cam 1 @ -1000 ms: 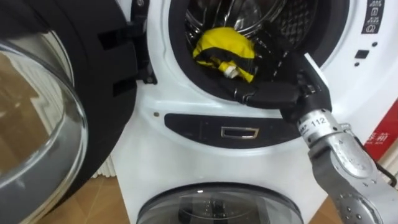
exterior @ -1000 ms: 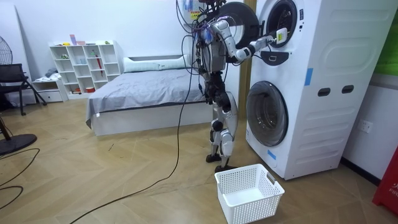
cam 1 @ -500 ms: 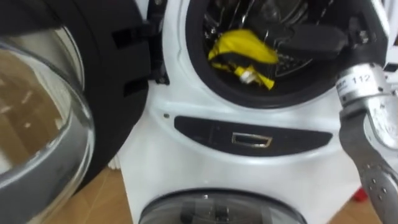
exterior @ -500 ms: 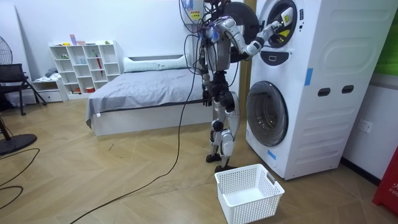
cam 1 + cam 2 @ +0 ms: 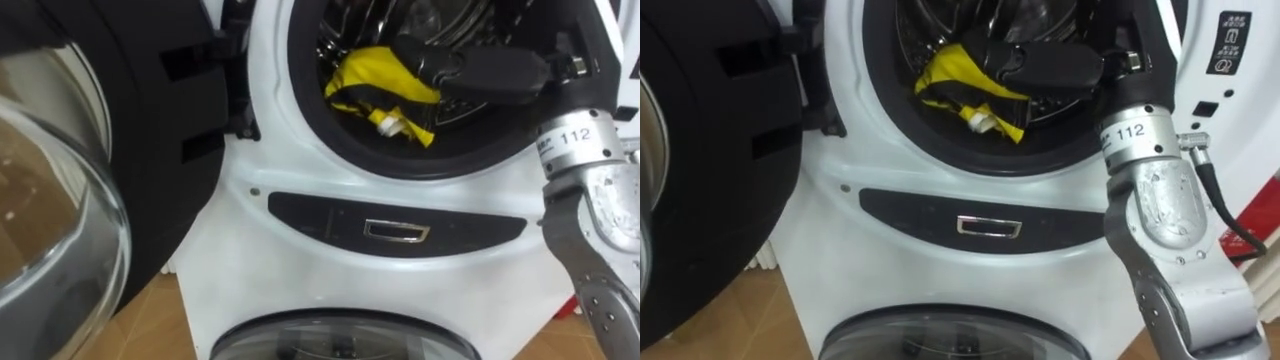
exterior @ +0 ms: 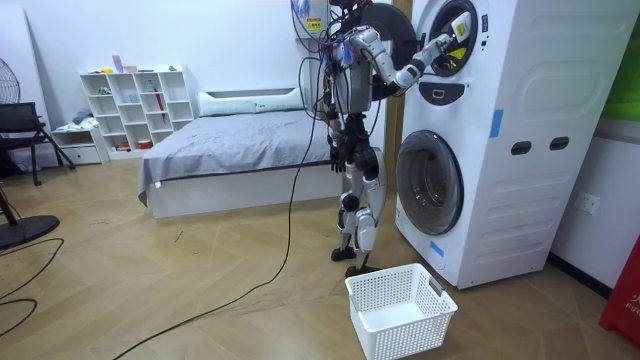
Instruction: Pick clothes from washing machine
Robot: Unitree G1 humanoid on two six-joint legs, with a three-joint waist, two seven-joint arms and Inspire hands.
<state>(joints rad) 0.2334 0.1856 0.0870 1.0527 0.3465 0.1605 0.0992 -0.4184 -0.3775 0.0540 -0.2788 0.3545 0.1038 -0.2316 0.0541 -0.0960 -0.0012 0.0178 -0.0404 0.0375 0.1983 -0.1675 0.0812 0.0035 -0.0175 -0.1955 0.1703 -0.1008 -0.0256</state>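
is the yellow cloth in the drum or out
In: the yellow cloth lies inside the upper drum, right robot hand reaching in beside it.

Only legible mark: "112", black digits on the silver wrist band (image 5: 1130, 132) of the right arm, at 3 o'clock in the eye views. Small label (image 5: 1228, 40) on the washing machine (image 5: 940, 190) front, 2 o'clock: print too small to read.

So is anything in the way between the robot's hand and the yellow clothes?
Nothing that I can see. The door is swung open to the left, and the right hand is inside the drum, right next to the yellow clothes.
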